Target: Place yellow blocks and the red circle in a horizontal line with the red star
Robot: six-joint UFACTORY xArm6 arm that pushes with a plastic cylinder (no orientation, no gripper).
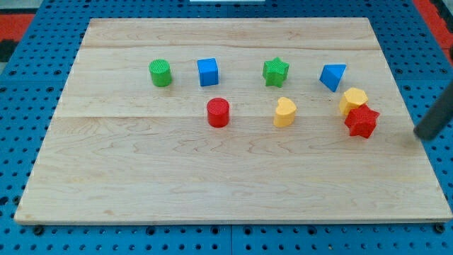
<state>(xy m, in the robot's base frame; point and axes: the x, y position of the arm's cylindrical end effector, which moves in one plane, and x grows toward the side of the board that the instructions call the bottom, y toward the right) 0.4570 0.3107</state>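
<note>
My tip (419,134) sits at the view's right edge of the wooden surface (212,184), and every block the task names lies to the view's left of it. Nearest is the red star (362,121), a short way left and about level with the tip. The yellow block (352,100), a rounded shape I cannot name for sure, touches the star's upper left corner and so stands above the line. The yellow heart (284,112) and the red circle (218,112) lie farther left, well apart from each other, both a little higher than the star. I judge that the coming move turns on that small offset in height: the three pieces want nudging toward the view's bottom, and the tip would first have to get round above them. The arm ends in a bare rod, so there is no hand to spread or press together. No brand, label or writing can be read anywhere.
</note>
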